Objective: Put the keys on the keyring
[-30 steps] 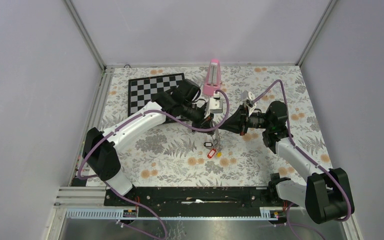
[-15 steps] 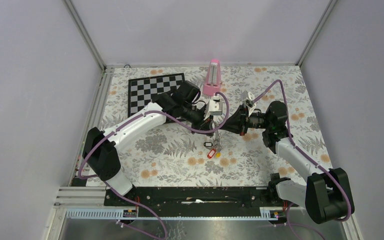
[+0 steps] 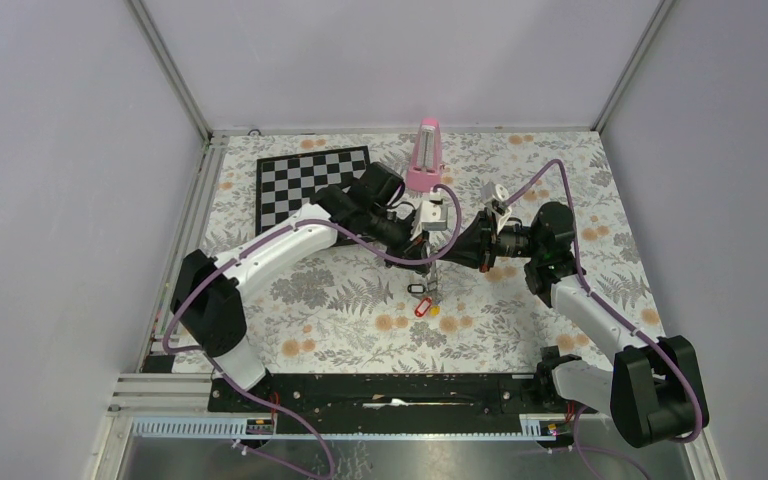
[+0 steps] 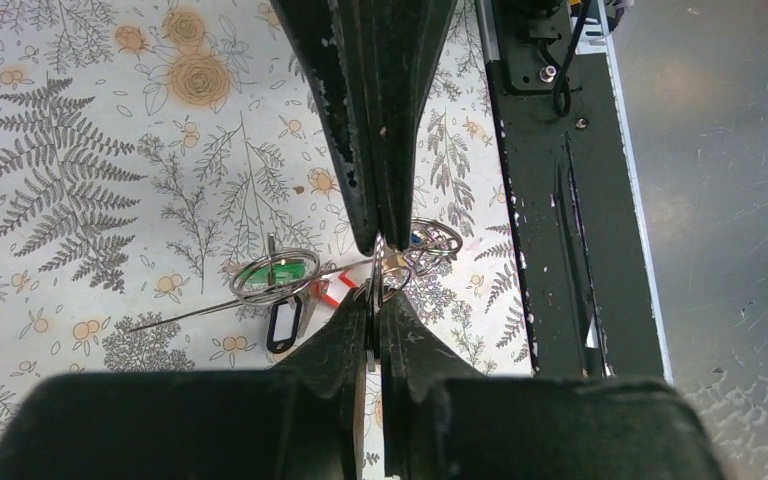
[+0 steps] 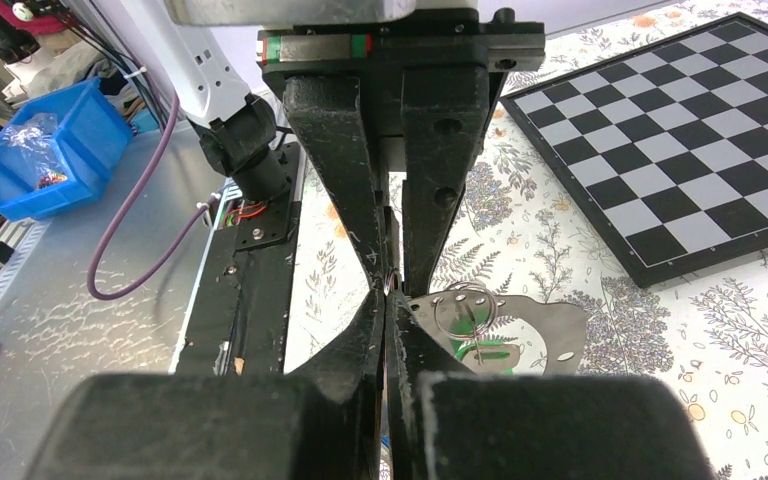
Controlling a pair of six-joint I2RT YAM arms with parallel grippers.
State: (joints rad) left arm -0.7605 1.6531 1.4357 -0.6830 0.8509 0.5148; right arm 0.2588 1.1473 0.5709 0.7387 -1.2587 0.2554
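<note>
— Keyring of thin grey-silver wire (image 4: 397, 283), where is it?
— Above the middle of the floral-patterned bench (image 3: 330, 300), pinched in the left pincer (image 4: 375, 305).
— And the small metal keys with oval plastic tags (image 3: 421, 302)?
— Clustered just beside the tips, on the near side.
— Right pincer (image 5: 386, 300)?
— Pressed together, tip to tip with the left.

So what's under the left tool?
On the table: a green key, a black key, a sliver of red key. The left tool hides whatever else lies there.
</note>
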